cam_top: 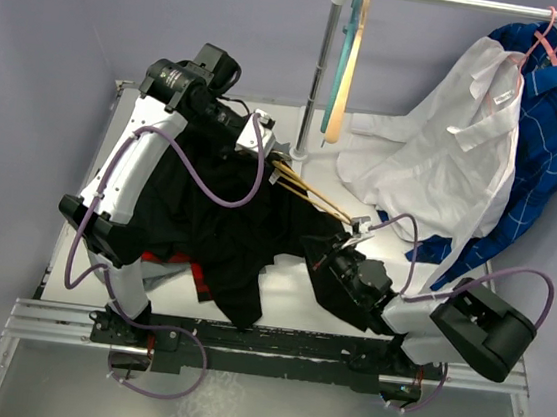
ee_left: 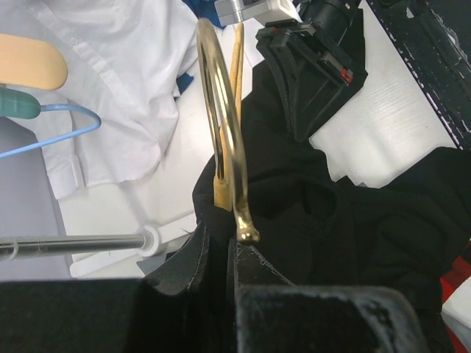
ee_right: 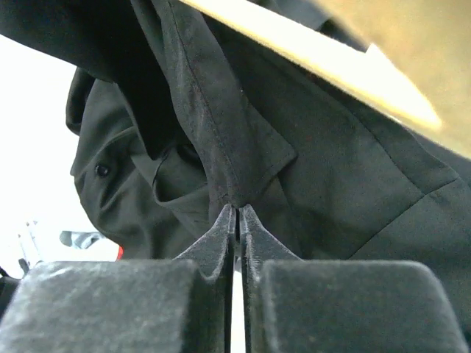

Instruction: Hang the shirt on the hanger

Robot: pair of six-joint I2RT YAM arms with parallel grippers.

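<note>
Sprawling over the table's (cam_top: 283, 300) middle, top view: black shirt (cam_top: 225, 233), yellow hanger (cam_top: 310, 194) slanting across it. L wrist: left gripper (ee_left: 224, 239) clenched on hanger. R wrist: right gripper (ee_right: 237, 209) pinching shirt fabric.

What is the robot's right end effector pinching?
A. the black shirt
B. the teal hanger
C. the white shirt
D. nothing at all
A: the right wrist view shows the right end effector closed tight on a fold of the black shirt.
</note>
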